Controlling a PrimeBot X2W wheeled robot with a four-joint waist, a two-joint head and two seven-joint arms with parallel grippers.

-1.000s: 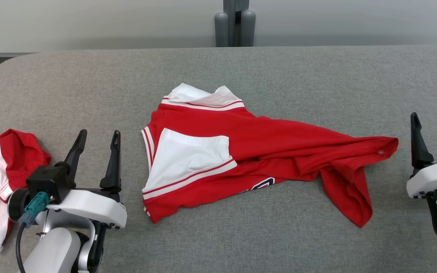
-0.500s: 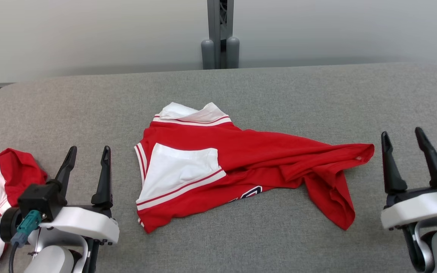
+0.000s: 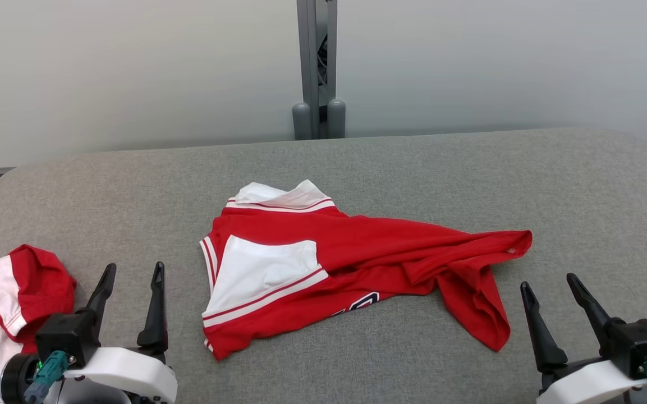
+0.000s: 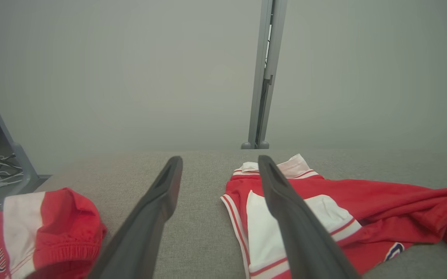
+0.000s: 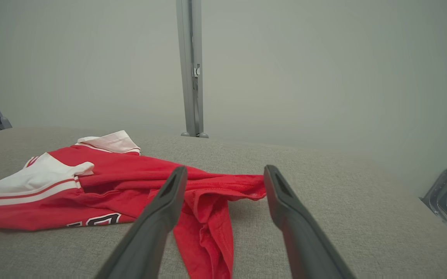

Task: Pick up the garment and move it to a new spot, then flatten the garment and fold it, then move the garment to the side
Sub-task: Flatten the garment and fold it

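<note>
Grey table (image 3: 469, 179), metal post (image 3: 315, 56), pale wall (image 3: 132, 67)

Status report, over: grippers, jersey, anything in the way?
Left gripper open, right gripper open, both empty. Crumpled red and white jersey untouched on grey table. Second red garment beside left gripper, not blocking.

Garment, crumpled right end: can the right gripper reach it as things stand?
Probably yes. The right gripper is open and empty, just off that end of the garment, fingers pointing its way, and nothing lies between them.
</note>
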